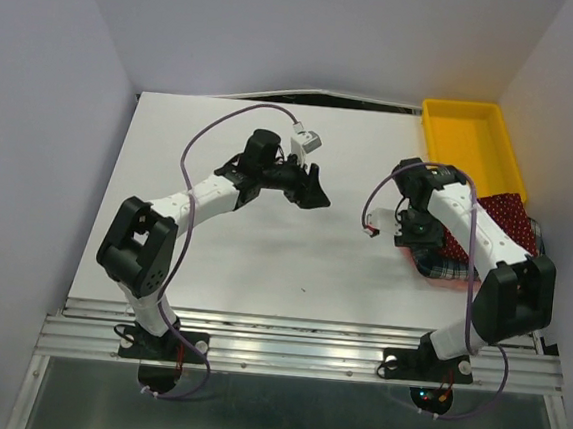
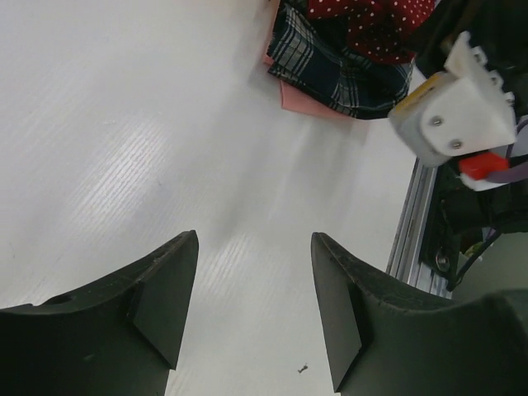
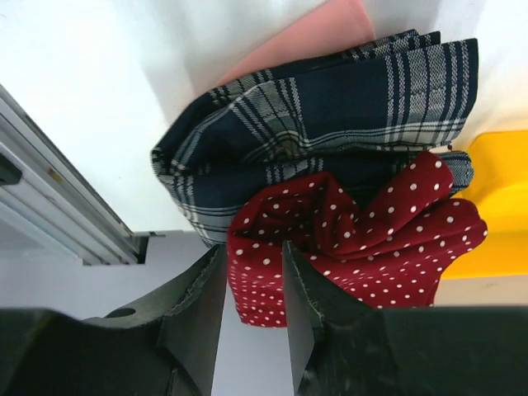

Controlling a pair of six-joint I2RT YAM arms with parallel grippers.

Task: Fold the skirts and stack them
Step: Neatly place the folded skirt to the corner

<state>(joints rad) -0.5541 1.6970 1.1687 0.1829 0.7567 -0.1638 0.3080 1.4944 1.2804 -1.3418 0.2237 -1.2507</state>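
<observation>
Ahead of the right gripper (image 3: 253,257) are one dark red white-dotted cloth skirt (image 3: 355,239), one navy plaid cloth skirt (image 3: 330,115), one flat pink sheet (image 3: 307,41) and one yellow plastic tray (image 3: 499,186) beyond.

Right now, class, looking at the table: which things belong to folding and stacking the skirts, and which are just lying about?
Part of the job:
- red dotted skirt, on top of the pile
- navy plaid skirt, underneath it
- pink layer under the plaid skirt, at the bottom of the pile

Just lying about:
- yellow tray, beside the pile
</observation>
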